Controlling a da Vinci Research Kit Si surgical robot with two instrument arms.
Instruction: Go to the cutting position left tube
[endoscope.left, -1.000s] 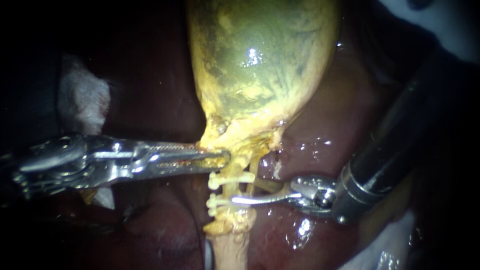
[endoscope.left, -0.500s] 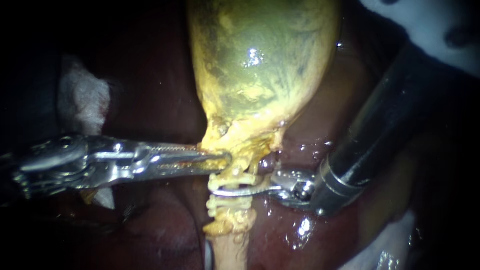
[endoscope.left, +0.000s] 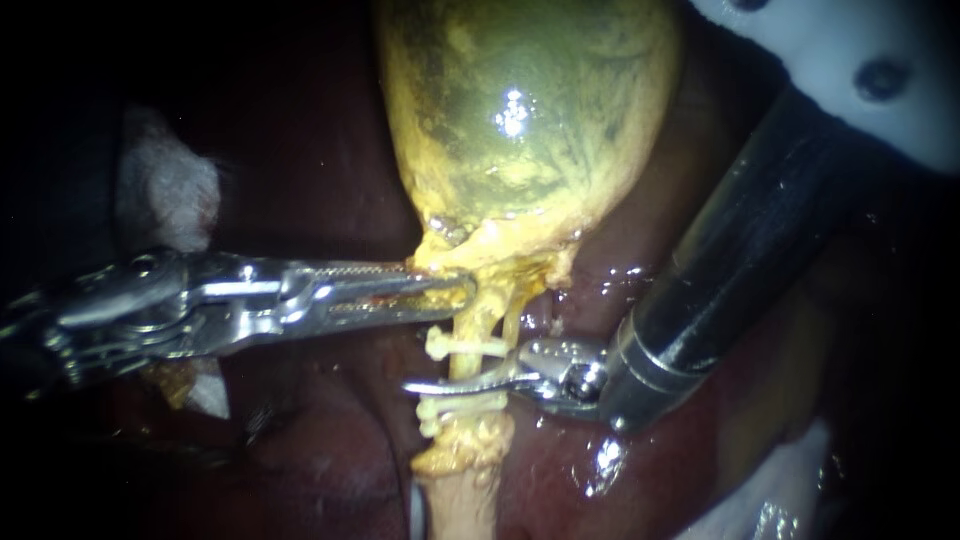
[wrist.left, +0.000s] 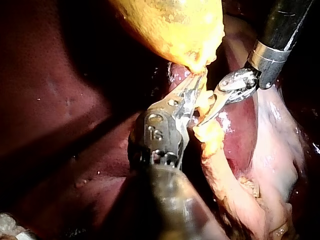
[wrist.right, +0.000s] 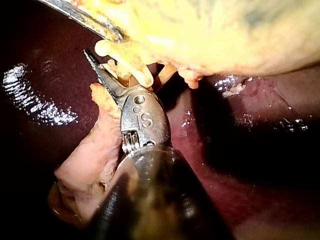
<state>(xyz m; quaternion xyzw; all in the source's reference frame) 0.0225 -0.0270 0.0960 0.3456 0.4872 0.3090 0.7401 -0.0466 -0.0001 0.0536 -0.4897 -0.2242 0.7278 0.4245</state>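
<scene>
Jaws of the right instrument (endoscope.left: 440, 384): parted. One thin blade lies across the front of the left tube. The other blade shows only as a short stub by the hinge, apart from the first.
Jaws of the left instrument (endoscope.left: 455, 293): clamped on the yellow neck of the gallbladder (endoscope.left: 520, 120), one above the fold and one below it.
Left tube (endoscope.left: 472, 322): the thicker yellow strand running down from the gallbladder neck, just under the left instrument's tip. A thinner strand (endoscope.left: 512, 318) runs beside it on its right.
Clips: an upper clip (endoscope.left: 462, 346) and a lower clip (endoscope.left: 455, 406) sit across the left tube. The blade crosses the tube between them.
Right wrist view: the yellow tube and a pale clip end lie just beside the dark blade, close to its hinge.
Shafts: the left instrument comes in nearly level from the left. The right instrument's dark shaft, ringed by a metal collar, slants down from the upper right.
Liver (endoscope.left: 330, 440): dark red and wet, lying around and beneath the tube.
Gauze (endoscope.left: 165, 195): a white wad above the left instrument's shaft, well apart from the tube.
</scene>
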